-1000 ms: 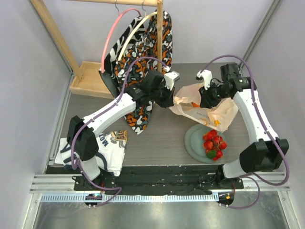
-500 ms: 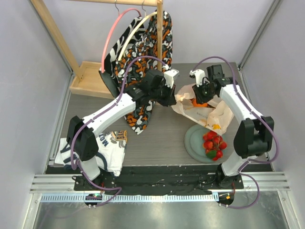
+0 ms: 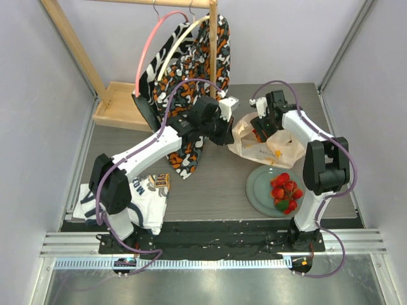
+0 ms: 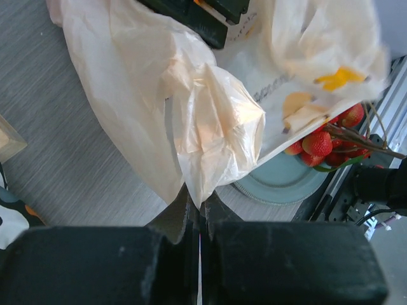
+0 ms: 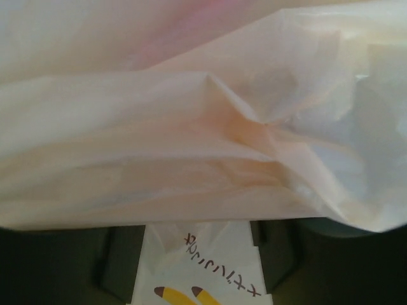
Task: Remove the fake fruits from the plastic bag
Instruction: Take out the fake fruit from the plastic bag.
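Observation:
The plastic bag (image 3: 275, 147) lies crumpled on the table, thin, peach and printed with yellow marks. My left gripper (image 3: 227, 131) is shut on the bag's left edge; in the left wrist view the film (image 4: 213, 121) rises out of the closed jaws of the left gripper (image 4: 201, 204). My right gripper (image 3: 260, 127) is at the bag's top, its fingers (image 5: 119, 262) wide apart with an orange-red fake fruit (image 5: 203, 95) between them, inside the bag. A red berry cluster (image 3: 285, 190) lies on the grey-green plate (image 3: 255, 190). Any fake fruits besides these two are hidden.
A patterned orange-black-white cloth (image 3: 191, 70) hangs on a wooden rack (image 3: 117, 101) at the back, reaching down behind my left arm. A folded printed garment (image 3: 147, 197) lies at the front left. The plate (image 4: 280, 183) is right next to the bag's lower edge.
My right arm has swung left and back onto the top of the bag, and its jaws have opened wide. The bag now lies flatter. The left gripper has kept its hold.

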Robot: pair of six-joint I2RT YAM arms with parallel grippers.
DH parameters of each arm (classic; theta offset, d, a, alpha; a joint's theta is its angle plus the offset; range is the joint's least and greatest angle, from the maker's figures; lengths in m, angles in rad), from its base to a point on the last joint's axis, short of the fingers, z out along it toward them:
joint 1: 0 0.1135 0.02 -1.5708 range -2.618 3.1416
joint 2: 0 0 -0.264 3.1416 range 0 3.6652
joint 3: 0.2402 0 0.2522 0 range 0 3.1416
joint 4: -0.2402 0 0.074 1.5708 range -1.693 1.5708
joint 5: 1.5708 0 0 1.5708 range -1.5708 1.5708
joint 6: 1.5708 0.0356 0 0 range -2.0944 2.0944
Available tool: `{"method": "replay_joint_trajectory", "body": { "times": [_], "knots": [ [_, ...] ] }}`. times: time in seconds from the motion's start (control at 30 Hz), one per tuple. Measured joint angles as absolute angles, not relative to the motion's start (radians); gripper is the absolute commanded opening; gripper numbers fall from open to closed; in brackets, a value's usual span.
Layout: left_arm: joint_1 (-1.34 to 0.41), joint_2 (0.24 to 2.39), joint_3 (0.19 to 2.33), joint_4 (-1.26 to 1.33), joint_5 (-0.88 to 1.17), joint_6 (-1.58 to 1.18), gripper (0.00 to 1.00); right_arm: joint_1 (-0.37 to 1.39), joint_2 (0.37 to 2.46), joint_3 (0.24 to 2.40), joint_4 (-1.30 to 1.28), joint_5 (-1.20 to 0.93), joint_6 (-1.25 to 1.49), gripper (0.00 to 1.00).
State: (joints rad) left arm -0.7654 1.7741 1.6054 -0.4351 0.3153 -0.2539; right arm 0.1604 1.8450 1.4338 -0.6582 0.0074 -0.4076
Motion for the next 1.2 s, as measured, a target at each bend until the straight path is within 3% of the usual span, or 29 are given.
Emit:
{"method": "replay_joint_trajectory", "body": {
  "times": [0.43,0.83,0.87,0.97,1.0,1.1,1.2],
  "knots": [
    [-0.765,1.777,1.581,-0.435,0.323,-0.234,0.0,0.176,1.8,1.366,-0.663,0.051,-0.36,1.0],
    [-0.765,1.791,1.581,-0.43,0.326,-0.224,0.0,0.178,2.027,1.541,-0.636,0.102,-0.384,0.99],
    [-0.764,1.791,1.581,-0.43,0.326,-0.224,0.0,0.178,2.032,1.541,-0.636,0.109,-0.388,0.97],
    [-0.765,1.791,1.581,-0.43,0.326,-0.223,0.0,0.179,2.033,1.538,-0.636,0.126,-0.404,0.73],
    [-0.765,1.791,1.581,-0.43,0.326,-0.223,0.0,0.179,2.033,1.538,-0.636,0.131,-0.412,0.61],
    [-0.765,1.791,1.581,-0.429,0.326,-0.223,0.0,0.177,2.029,1.539,-0.641,0.131,-0.422,0.47],
    [-0.765,1.791,1.581,-0.429,0.326,-0.223,0.0,0.176,2.009,1.553,-0.686,0.086,-0.426,0.44]
  ]
}}
